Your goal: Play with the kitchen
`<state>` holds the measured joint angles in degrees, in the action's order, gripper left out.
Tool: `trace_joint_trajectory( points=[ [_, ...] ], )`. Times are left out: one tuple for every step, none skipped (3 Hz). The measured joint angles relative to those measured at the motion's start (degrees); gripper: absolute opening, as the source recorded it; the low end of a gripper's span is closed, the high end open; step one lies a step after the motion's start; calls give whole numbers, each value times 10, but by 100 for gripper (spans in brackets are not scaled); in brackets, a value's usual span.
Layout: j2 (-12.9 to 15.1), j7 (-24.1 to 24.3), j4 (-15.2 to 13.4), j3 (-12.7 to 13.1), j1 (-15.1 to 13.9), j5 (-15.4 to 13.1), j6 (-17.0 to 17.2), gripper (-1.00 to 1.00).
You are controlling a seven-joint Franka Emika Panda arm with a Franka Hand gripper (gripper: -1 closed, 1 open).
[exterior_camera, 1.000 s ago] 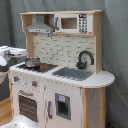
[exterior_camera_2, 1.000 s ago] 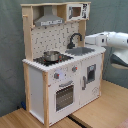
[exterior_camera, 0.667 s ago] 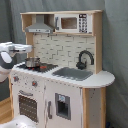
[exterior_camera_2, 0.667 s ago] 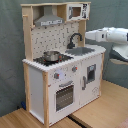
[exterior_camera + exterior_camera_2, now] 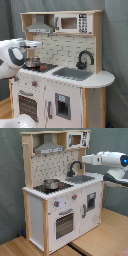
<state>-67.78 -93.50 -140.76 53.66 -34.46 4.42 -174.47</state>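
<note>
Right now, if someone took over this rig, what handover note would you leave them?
Gripper: the arm reaches in over the counter from the second exterior view's right, above the sink; it grips nothing that the frames show.
Things: the kitchen stands upright, oven door closed. A metal pot sits on the stovetop. The faucet is behind the sink, the microwave up top.
Done: nothing on the kitchen looks disturbed.
Left: the play itself, for instance the knobs, doors or pot.

Soft, even indoor light; both exterior views slightly blurry, no glare.
</note>
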Motion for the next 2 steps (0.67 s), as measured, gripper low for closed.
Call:
trace_joint_trajectory(
  points=[
    [35,-7,23,9,-42,-1,-27,100],
    [66,-11,56,22,-81,-1,-40,100]
  ],
)
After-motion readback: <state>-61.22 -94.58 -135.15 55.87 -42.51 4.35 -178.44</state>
